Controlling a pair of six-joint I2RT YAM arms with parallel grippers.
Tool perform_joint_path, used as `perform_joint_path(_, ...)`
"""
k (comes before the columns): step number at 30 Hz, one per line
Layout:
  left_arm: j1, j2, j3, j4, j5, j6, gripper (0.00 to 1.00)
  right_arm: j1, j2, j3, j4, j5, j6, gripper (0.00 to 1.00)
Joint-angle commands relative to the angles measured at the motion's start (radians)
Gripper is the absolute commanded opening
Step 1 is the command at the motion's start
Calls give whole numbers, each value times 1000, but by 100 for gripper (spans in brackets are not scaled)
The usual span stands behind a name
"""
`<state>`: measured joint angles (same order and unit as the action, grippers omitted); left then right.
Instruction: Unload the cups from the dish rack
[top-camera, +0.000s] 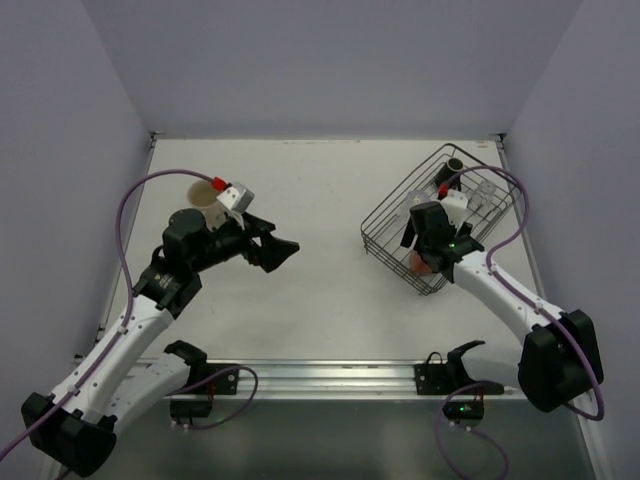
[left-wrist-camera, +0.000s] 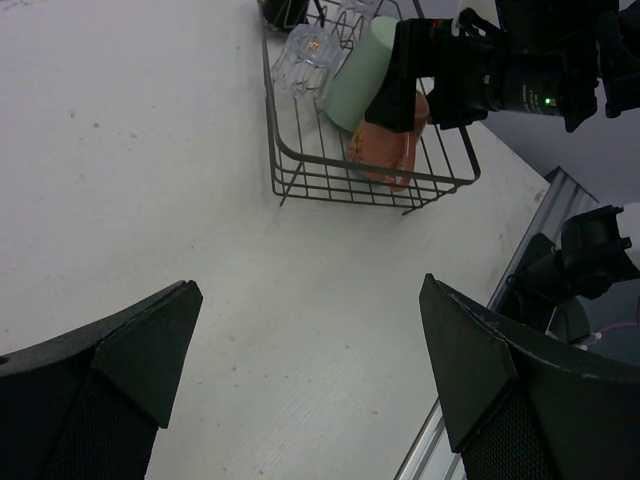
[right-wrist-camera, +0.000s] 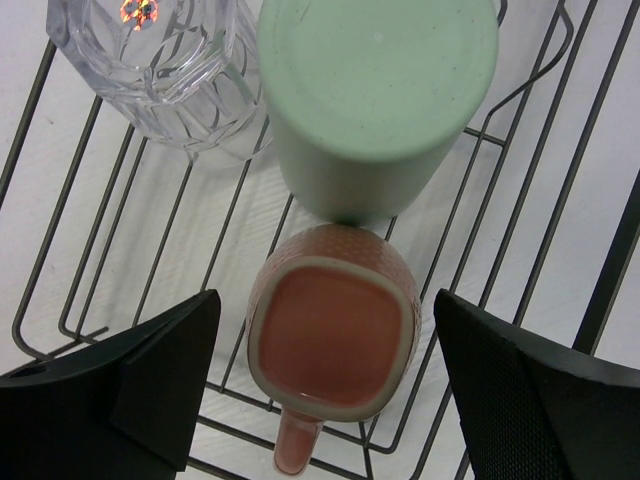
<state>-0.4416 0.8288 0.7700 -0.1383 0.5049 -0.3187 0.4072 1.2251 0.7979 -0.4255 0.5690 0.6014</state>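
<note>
Right wrist view shows the pinkish cup (right-wrist-camera: 332, 345), lower centre, in the dish rack (right-wrist-camera: 605, 275) between the spread, empty jaws of the right gripper (right-wrist-camera: 328, 300); likely rigid, breakable ceramic, best pinched across its walls.

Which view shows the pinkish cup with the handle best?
Right wrist: the pinkish cup sits centred, base and handle plain. Left wrist shows its side, small, through the dish rack wires. Top external shows only a pink sliver under the right arm.
</note>
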Motion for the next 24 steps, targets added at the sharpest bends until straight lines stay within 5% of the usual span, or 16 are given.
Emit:
perform_joint_path(1, -6, 3, -14, 49, 23, 18, 100, -16, 10, 21, 63, 55, 3, 90)
perform_joint_path(11, -6, 19, -18, 57, 24, -2, 100, -16, -62, 3, 73, 6, 9, 44)
perform_joint_path(18, -6, 38, -24, 129, 84, -86, 100, -18, -243, 9, 106, -47, -14, 40)
perform_joint_path(24, -87, 111, -66, 403, 165, -285, 100, -16, -391, 37, 140, -115, -9, 38)
